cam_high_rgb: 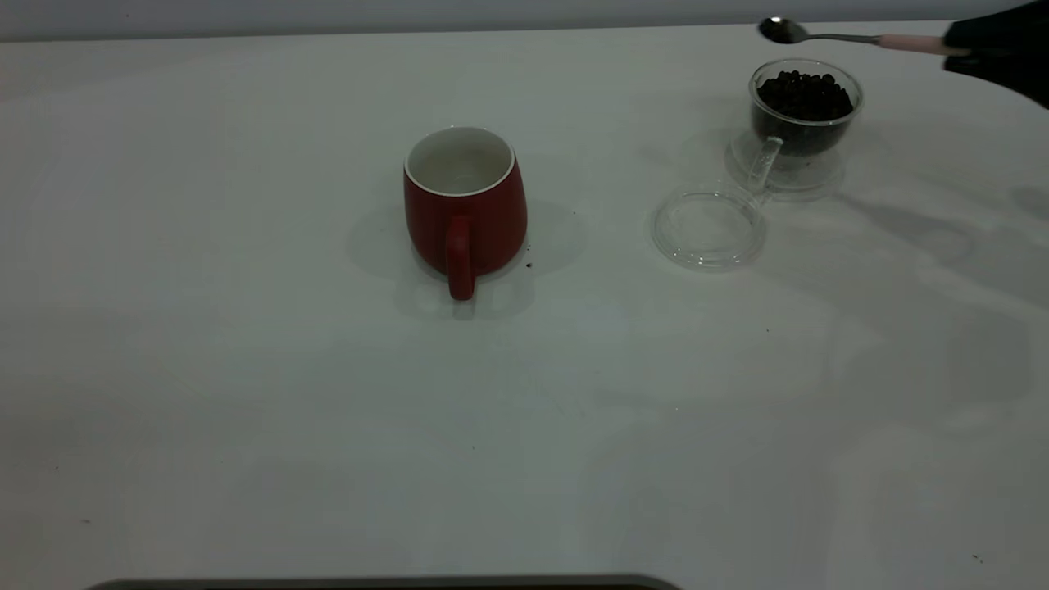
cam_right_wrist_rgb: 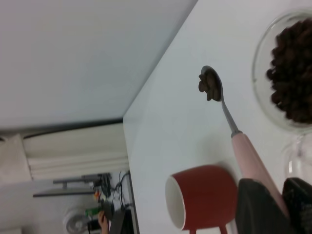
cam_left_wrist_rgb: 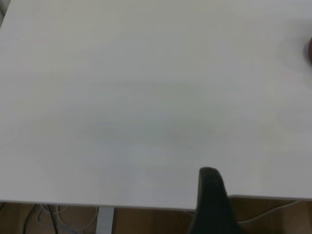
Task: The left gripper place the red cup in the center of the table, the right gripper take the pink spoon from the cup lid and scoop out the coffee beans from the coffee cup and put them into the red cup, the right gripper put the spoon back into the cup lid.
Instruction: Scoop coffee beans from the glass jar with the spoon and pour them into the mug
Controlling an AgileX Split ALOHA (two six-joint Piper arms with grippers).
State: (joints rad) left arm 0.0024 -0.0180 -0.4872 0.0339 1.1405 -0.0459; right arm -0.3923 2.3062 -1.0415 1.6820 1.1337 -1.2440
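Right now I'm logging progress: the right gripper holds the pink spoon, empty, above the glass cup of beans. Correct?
Not quite. The right gripper does hold the pink spoon up by the glass cup, but the spoon is not empty: the right wrist view shows coffee beans in its bowl.

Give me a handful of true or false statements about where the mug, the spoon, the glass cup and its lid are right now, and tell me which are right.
1. The red cup stands upright on the table. True.
2. The pink spoon lies in the cup lid. False: the right gripper holds it by the handle in the air, and the lid is empty.
3. The spoon's bowl carries coffee beans. True, as the right wrist view shows.
4. The coffee cup is empty. False: it holds a heap of dark beans.
5. The red cup already has a pile of beans inside. False: its white inside looks bare.
6. The left gripper grips the red cup. False: it is off at the table's edge, away from the cup.
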